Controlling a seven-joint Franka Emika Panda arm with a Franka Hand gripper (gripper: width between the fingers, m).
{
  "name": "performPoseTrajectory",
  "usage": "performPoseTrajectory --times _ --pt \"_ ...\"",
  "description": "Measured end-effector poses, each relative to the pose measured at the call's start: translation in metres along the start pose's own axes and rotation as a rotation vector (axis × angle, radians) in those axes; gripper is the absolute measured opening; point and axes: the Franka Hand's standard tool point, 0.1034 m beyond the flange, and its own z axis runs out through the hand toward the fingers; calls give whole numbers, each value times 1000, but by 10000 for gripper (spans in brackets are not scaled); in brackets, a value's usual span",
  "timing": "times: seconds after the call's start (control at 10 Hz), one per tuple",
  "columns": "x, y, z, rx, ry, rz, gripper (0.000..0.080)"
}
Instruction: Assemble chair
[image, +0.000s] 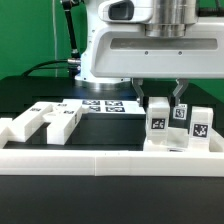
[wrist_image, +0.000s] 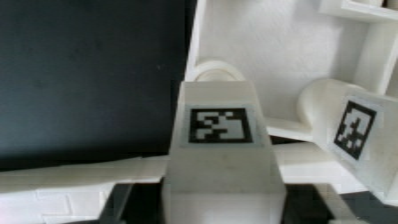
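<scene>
The chair's parts lie loose on the black table. Two upright white tagged posts stand at the exterior view's right. My gripper (image: 161, 100) has come down over the leftmost post (image: 157, 120). In the wrist view that tagged post (wrist_image: 221, 130) fills the gap of the gripper (wrist_image: 222, 206), and the dark fingers (wrist_image: 139, 200) press against both its sides, shut on it. A second tagged post (wrist_image: 352, 122) lies right beside it. Blocky white chair pieces (image: 42, 121) rest at the exterior view's left.
A long low white rail (image: 100, 160) runs along the front of the table. The marker board (image: 105, 104) lies flat behind the parts, under the arm's base. A white slab (wrist_image: 267, 40) lies beyond the held post in the wrist view.
</scene>
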Motion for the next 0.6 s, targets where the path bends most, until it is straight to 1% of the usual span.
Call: performPoseTrajectory --times 0.3,0.6 --pt "-1 1 0 1 15 252 289" --pt "1 -6 0 6 37 479 291"
